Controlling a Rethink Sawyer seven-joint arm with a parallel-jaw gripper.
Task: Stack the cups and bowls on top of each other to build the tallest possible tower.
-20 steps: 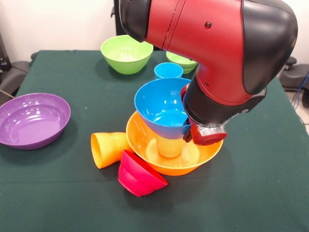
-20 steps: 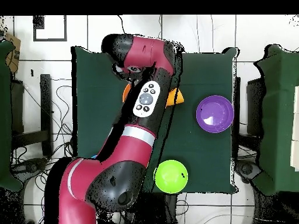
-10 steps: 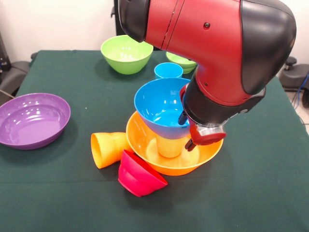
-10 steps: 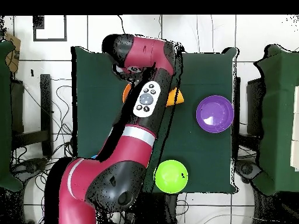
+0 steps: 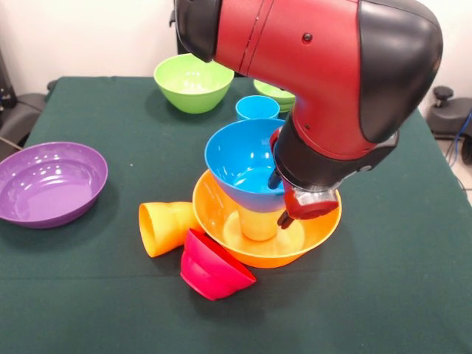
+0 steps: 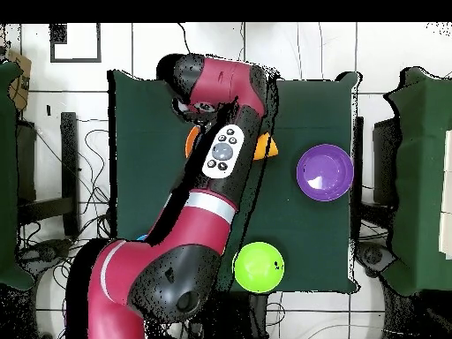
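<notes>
A big orange bowl (image 5: 317, 228) sits mid-table. A yellow-orange cup (image 5: 259, 223) stands in it, and a blue bowl (image 5: 240, 158) rests on that cup, forming the tower. My gripper (image 5: 279, 199) is at the blue bowl's right rim, open. One fingertip (image 5: 276, 181) is by the inside of the rim and the other is lower, outside it. An orange cup (image 5: 164, 227) lies on its side against the orange bowl's left. A small red bowl (image 5: 214, 267) lies tipped in front. In the overhead view the arm hides the gripper and the tower.
A wide purple bowl (image 5: 48, 183) sits at the left, but at the right in the overhead view (image 6: 325, 172). A large green bowl (image 5: 193, 81), also seen from overhead (image 6: 259, 267), a small green bowl (image 5: 276, 94) and a small blue cup or bowl (image 5: 257, 108) stand at the far side.
The gripper was shut on the blue bowl's right rim and has opened. The arm has shifted slightly left. The blue bowl stays on the cup.
</notes>
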